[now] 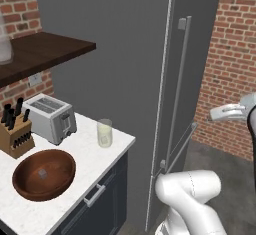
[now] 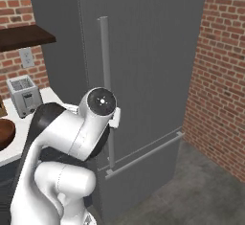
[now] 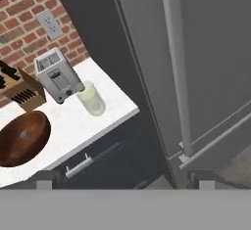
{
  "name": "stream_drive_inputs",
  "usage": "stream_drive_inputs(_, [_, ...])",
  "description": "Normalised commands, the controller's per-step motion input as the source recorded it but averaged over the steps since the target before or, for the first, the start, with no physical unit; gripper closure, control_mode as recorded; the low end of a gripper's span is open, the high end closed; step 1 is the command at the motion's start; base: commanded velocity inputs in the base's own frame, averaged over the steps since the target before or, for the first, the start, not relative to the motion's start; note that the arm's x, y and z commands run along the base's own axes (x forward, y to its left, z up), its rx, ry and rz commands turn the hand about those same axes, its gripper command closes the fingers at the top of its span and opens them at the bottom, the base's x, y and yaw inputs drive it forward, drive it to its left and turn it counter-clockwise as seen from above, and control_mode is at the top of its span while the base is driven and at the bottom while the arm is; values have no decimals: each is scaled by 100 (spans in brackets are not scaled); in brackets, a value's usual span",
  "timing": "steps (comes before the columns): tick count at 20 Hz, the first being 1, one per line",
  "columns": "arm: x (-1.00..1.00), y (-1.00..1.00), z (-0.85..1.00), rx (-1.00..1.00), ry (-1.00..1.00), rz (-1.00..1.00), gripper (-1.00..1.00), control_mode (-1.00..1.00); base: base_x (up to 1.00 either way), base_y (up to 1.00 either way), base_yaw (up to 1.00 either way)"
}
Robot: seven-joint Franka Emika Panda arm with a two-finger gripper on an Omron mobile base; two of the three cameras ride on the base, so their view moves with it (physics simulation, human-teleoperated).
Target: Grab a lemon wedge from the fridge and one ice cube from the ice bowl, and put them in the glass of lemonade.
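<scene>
The grey fridge (image 1: 125, 79) stands shut, with its long bar handle (image 1: 180, 89) to the right of the counter. The lemon wedge is hidden behind the door. On the white counter the glass of lemonade (image 1: 104, 132) stands near the fridge-side edge. The wooden ice bowl (image 1: 44, 174) sits nearer me, with a pale ice cube (image 1: 43, 173) in its middle. In the hand view my gripper (image 3: 125, 181) is open and holds nothing. It hovers high in front of the fridge handle (image 3: 176, 67), looking down on the glass (image 3: 91, 98) and the bowl (image 3: 22, 137).
A toaster (image 1: 50, 118) and a knife block (image 1: 15, 131) stand at the back of the counter (image 1: 90, 164). A dark shelf (image 1: 40, 51) juts out above them. The fridge's lower drawer bar (image 2: 143, 157) runs across. A brick wall (image 2: 220, 75) closes the right side.
</scene>
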Motion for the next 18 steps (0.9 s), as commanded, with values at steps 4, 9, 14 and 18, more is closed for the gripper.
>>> stream_drive_inputs(4, [100,0,0,15,-29,23,-100,-100,0,0,0])
stream_drive_inputs(9, [82,-18,-8,16,-31,22,-100,-100,0,0,0])
stream_drive_inputs(14, [4,-25,-18,11,-48,19,-100,-100,0,0,0])
stream_drive_inputs(18, [0,0,0,-6,-17,13,-100,-100,0,0,0])
